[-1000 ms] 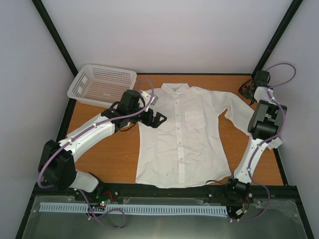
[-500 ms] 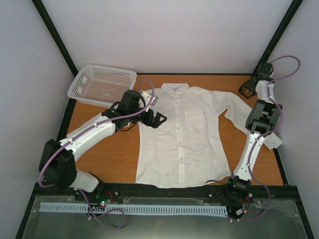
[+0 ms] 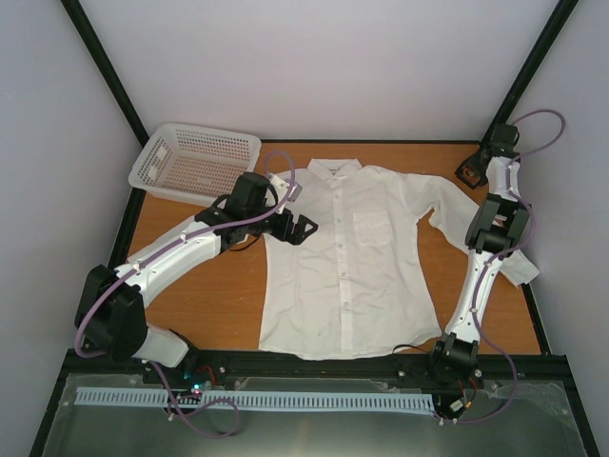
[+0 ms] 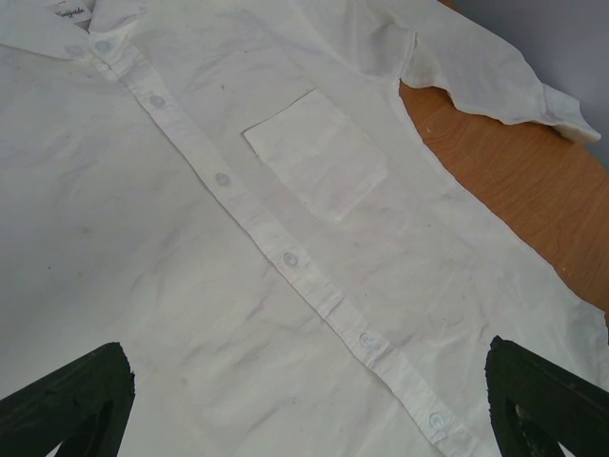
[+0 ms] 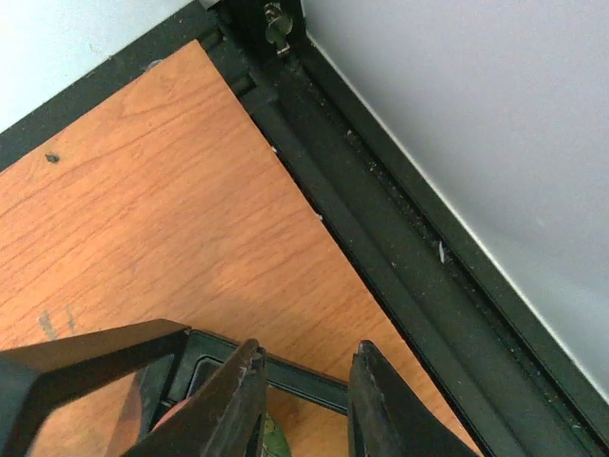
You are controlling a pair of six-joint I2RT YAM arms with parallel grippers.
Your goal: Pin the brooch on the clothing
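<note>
The white shirt [image 3: 352, 257] lies flat, collar at the far side, chest pocket [image 4: 319, 152] and button row facing up. My left gripper [image 3: 303, 228] hovers over the shirt's left side; in the left wrist view it [image 4: 304, 424] is wide open and empty. My right gripper [image 3: 481, 164] reaches into the far right corner, at the small black open-frame cube [image 3: 467, 173]. In the right wrist view its fingers [image 5: 304, 405] stand a narrow gap apart over the cube's top bar [image 5: 300, 378]. A reddish sliver [image 5: 174, 416] shows inside the frame; I cannot tell if it is the brooch.
A white perforated basket [image 3: 195, 162] stands at the far left. The black enclosure rail [image 5: 381, 228] and the grey wall run right beside my right gripper. Bare orange table [image 3: 205, 295] lies left of the shirt.
My right arm has stretched further into the far right corner, bringing its gripper to the black cube. The left arm and shirt have not moved.
</note>
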